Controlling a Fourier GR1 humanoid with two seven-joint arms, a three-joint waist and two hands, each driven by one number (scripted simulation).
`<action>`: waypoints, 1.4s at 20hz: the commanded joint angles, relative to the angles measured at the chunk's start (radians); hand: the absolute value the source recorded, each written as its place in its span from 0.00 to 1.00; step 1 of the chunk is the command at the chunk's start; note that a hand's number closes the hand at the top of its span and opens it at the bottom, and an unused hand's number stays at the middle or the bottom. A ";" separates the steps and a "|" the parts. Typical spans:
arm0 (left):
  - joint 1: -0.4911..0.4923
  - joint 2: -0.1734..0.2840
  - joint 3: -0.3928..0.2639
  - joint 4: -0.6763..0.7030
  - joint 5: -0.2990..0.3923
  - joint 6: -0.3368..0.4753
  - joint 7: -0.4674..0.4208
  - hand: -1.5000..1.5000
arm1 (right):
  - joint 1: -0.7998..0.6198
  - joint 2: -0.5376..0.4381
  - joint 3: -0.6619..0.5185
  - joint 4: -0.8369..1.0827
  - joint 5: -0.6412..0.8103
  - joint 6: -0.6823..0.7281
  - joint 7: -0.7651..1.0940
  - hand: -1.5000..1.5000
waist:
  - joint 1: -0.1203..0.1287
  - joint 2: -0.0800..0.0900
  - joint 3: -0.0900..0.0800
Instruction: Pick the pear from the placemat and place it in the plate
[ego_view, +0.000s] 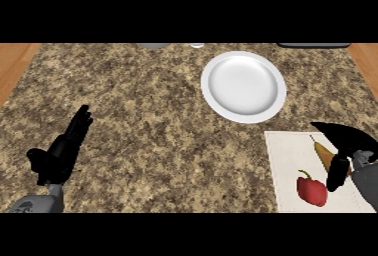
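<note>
Head view shows the right hand (345, 150) curling over the pear (322, 152) on the placemat (291, 155), not clearly holding it. A red pepper (311, 190) just beneath could get knocked; the plate (244, 112) sits beyond.

A speckled brown granite counter (148, 100) fills most of the frame, with strips of wood flooring (15, 65) showing past its edge at the upper left and upper right. Directly on the counter, 1 white plate (244, 86) sits right of center in the upper part of the frame. A pale placemat (291, 160) lies at the lower right, just below the plate and apart from it, running off the bottom edge. Along the top edge, 3 things are cut off: a grey object (153, 45), a small pale one (196, 45), and a dark flat one (314, 45) at the upper right.
</note>
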 joint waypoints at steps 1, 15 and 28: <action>0.041 -0.014 0.008 -0.078 -0.020 0.001 0.027 0.50 | -0.035 0.018 -0.020 0.128 0.105 -0.035 -0.087 0.00 | 0.004 0.000 0.000; 0.008 -0.041 0.071 0.018 -0.055 -0.049 -0.024 0.50 | 0.002 0.079 -0.047 0.213 0.201 -0.028 -0.272 1.00 | -0.003 0.000 0.000; 0.039 -0.042 0.091 -0.020 -0.056 -0.036 0.005 0.50 | 0.082 0.062 -0.289 0.181 0.184 -0.548 -0.403 1.00 | -0.046 -0.010 0.003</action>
